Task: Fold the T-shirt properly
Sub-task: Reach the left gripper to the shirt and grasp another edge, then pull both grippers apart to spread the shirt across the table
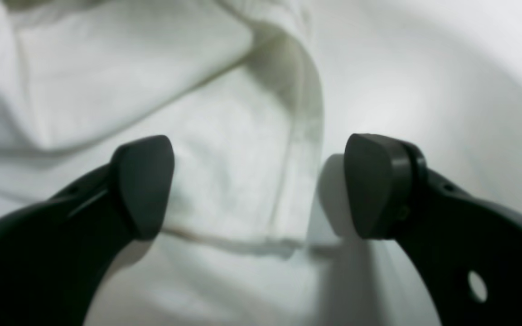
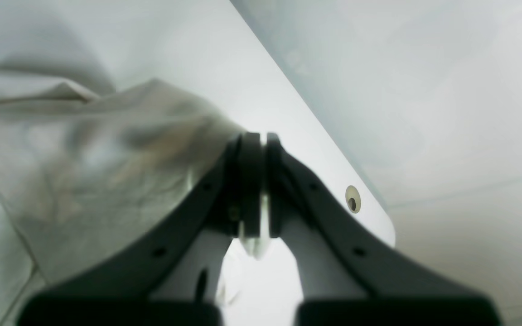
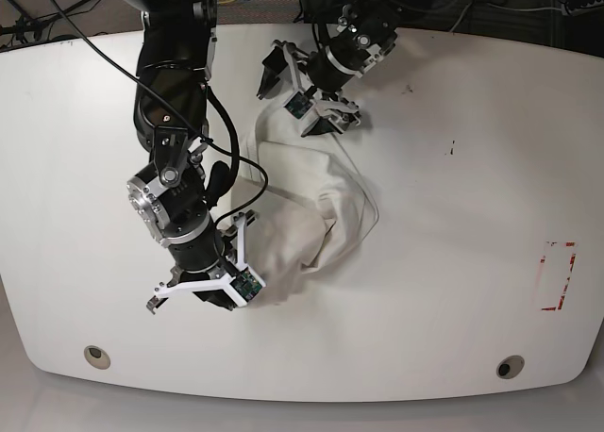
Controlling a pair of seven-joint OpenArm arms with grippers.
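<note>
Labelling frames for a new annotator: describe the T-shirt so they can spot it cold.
Look at the big white table seen from above, between the two black arms. The T-shirt is the rumpled off-white heap of cloth there, running from the open left claw at the far edge down to the right claw, shut on its near end. It is the only soft, creased thing on the smooth tabletop.

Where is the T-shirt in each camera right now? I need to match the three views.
Left wrist: the T-shirt fills the left and centre, its hem lying between the open left gripper.
Right wrist: bunched at left, a corner pinched in the shut right gripper.
Base: crumpled at centre, between both arms.
Shared landmark: the white table.
</note>
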